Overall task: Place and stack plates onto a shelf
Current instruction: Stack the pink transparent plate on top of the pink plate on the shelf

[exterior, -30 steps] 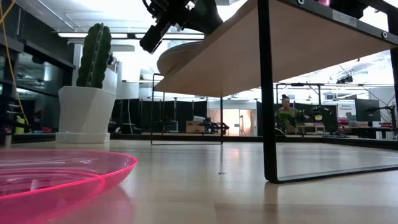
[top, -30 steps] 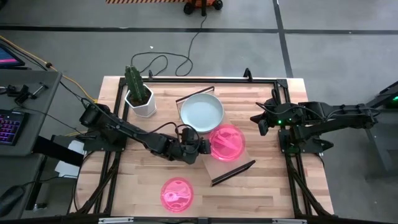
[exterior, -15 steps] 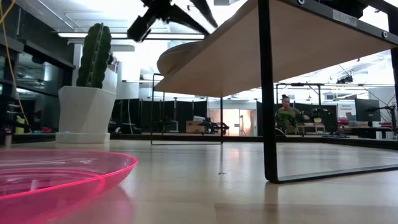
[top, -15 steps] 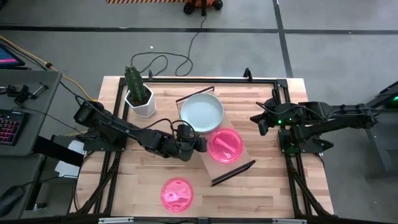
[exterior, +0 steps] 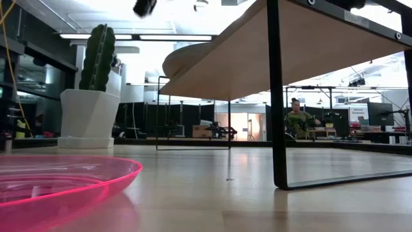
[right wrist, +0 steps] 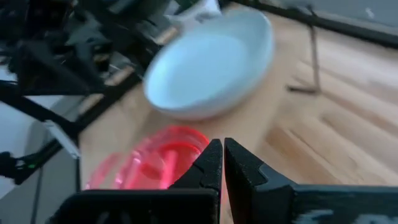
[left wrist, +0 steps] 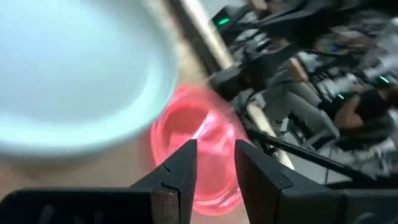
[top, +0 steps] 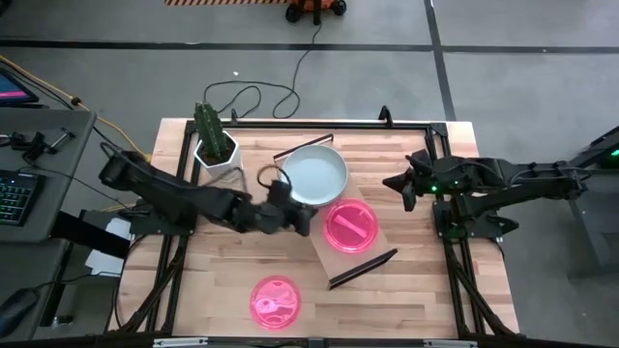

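Observation:
The shelf point(top: 379, 244), a light-wood board on thin dark brackets, lies slantwise at the table's middle. A pale plate point(top: 314, 174) rests on its far end and a pink plate point(top: 350, 228) lies flat beside it, nearer the front. Another pink plate point(top: 276, 300) sits on the tabletop near the front edge. My left gripper point(top: 308, 224) hovers open just left of the shelf's pink plate point(left wrist: 208, 140), with nothing between its fingers point(left wrist: 181, 171). My right gripper point(top: 401, 189) waits shut to the right of the shelf, pointing at the pale plate point(right wrist: 211, 62).
A white pot with a green cactus point(top: 215, 145) stands at the far left, close behind my left arm. The shelf's dark bracket leg point(exterior: 278, 96) stands on the tabletop. Bare tabletop lies at the front right point(top: 426, 300).
My left gripper has opened and let go of the pink plate, which now lies flat on the shelf. The gripper has drawn back toward the table's left edge and risen, leaving the top of the low view.

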Controlling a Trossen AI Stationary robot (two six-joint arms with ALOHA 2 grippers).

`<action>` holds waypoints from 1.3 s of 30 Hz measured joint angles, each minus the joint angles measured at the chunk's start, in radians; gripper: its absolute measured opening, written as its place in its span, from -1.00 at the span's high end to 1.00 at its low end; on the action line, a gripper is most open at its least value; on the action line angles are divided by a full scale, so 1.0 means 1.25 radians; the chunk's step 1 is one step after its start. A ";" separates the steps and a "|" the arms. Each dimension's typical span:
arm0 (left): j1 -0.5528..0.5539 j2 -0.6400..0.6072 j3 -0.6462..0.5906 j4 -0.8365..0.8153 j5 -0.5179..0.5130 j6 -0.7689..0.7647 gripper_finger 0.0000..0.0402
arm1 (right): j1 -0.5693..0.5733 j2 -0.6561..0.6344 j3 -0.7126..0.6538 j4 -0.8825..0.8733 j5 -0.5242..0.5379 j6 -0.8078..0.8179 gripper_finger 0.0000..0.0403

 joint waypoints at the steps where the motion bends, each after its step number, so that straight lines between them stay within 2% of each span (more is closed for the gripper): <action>1: 0.000 -0.023 0.000 0.004 -0.003 0.057 0.51 | 0.000 0.000 0.000 0.027 -0.003 -0.020 1.00; 4: -0.005 -0.099 0.002 0.005 -0.017 0.240 0.51 | 0.000 0.000 0.000 0.104 -0.013 -0.082 1.00; 7: -0.024 -0.158 -0.004 0.010 -0.059 0.365 0.51 | 0.000 0.000 0.000 0.150 -0.020 -0.117 1.00; 12: -0.054 -0.232 -0.107 0.055 -0.109 0.389 0.51 | 0.000 0.001 0.000 0.165 -0.021 -0.125 1.00; 15: -0.061 -0.259 -0.216 0.163 -0.069 0.362 0.51 | 0.000 0.002 0.000 0.165 -0.021 -0.125 1.00; 18: -0.057 -0.266 -0.332 0.354 -0.007 0.356 0.51 | 0.000 0.002 0.000 0.165 -0.013 -0.125 0.97; 21: -0.039 -0.267 -0.417 0.531 0.060 0.382 0.51 | -0.001 0.002 0.000 0.163 0.008 -0.113 0.85; 23: -0.023 -0.269 -0.446 0.593 0.093 0.410 0.51 | -0.001 0.002 0.000 0.153 0.013 -0.096 0.71; 27: 0.003 -0.280 -0.453 0.596 0.161 0.512 0.51 | -0.001 -0.001 0.000 0.120 0.009 -0.064 0.42; 31: 0.016 -0.294 -0.452 0.585 0.229 0.609 0.51 | -0.001 -0.013 0.000 0.083 -0.045 -0.038 0.19; 34: 0.016 -0.313 -0.444 0.554 0.248 0.626 0.51 | -0.001 -0.025 0.000 0.067 -0.085 -0.017 0.09; 39: -0.007 -0.337 -0.415 0.392 0.271 0.596 0.50 | -0.001 -0.034 0.000 0.061 -0.096 -0.013 0.06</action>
